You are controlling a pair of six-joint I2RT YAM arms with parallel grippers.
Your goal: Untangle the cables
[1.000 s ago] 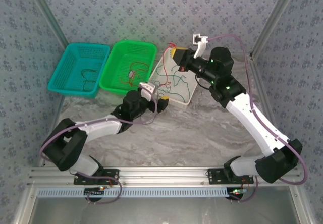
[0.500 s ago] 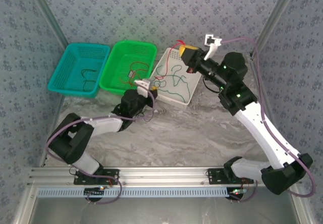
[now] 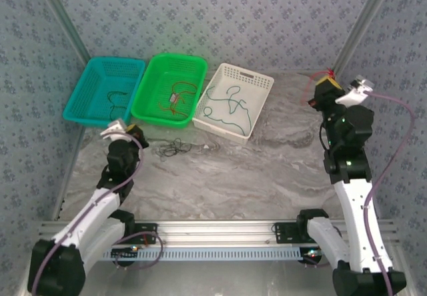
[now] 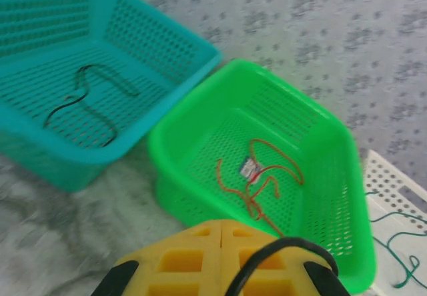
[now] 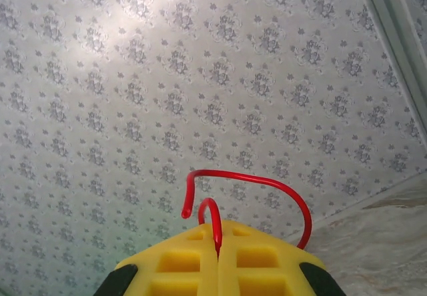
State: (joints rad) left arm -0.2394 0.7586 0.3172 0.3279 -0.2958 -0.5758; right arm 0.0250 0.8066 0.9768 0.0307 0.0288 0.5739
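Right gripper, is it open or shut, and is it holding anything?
Shut on the red cable. The right gripper has its yellow pads touching, with the cable pinched at their seam.

You have three perforated plastic baskets in a row at the far side of the marbled grey table (image 3: 253,173): a teal basket (image 3: 79,96) on the left, a green basket (image 3: 175,59) just beside it in the middle, and a white basket (image 3: 244,76) on the right, set at a slant. Behind them you see floral blue-grey wallpaper (image 3: 213,16) between slanting metal posts (image 3: 363,19), and an aluminium rail (image 3: 220,229) runs along the near edge
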